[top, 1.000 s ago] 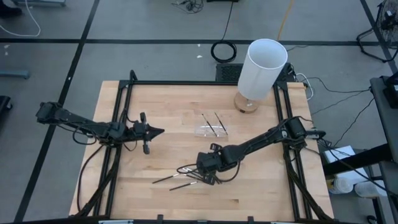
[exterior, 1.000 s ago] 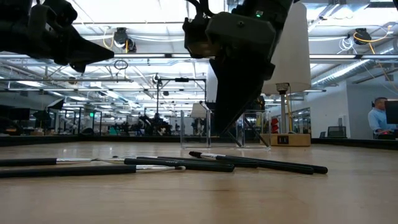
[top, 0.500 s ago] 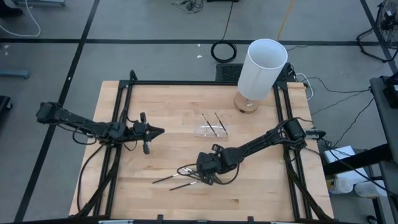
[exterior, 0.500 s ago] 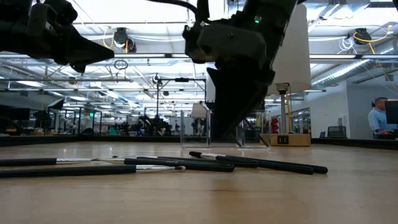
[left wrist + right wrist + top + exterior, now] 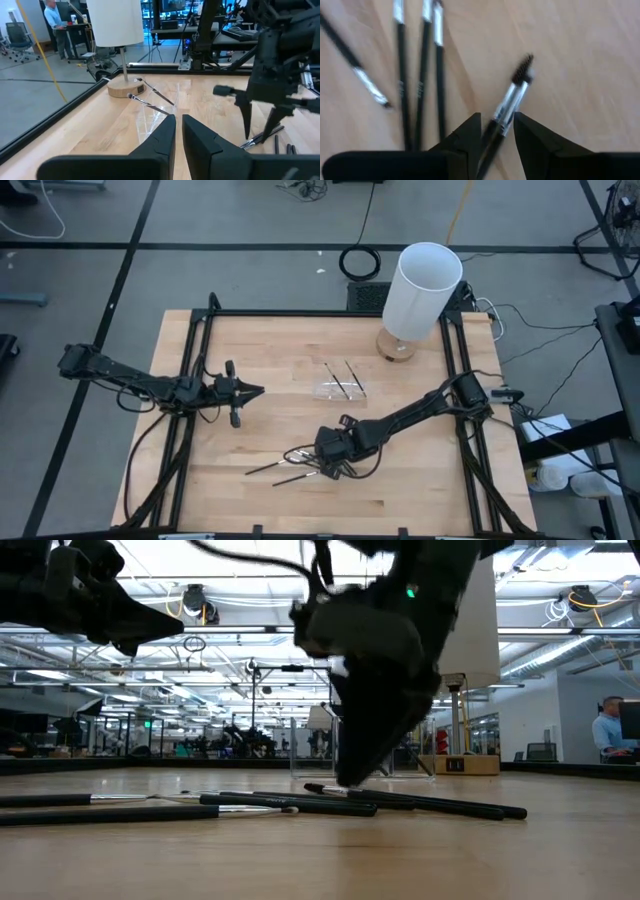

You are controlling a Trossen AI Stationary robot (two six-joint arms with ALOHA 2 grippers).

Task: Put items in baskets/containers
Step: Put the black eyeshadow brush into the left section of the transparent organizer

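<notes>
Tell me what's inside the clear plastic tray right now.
Two dark sticks lie across the clear tray, tips poking past its far edge. Nothing else shows in it.

I had the right arm stretched from the counter's right edge in toward its front middle, wrist bent down, the right hand [image 5: 333,463] low over the counter with its fingers [image 5: 465,132] parted a little. The left arm lay level from the left edge, its left hand [image 5: 255,391] pointing toward the centre, raised, fingers [image 5: 162,135] a narrow gap apart, holding nothing.
</notes>
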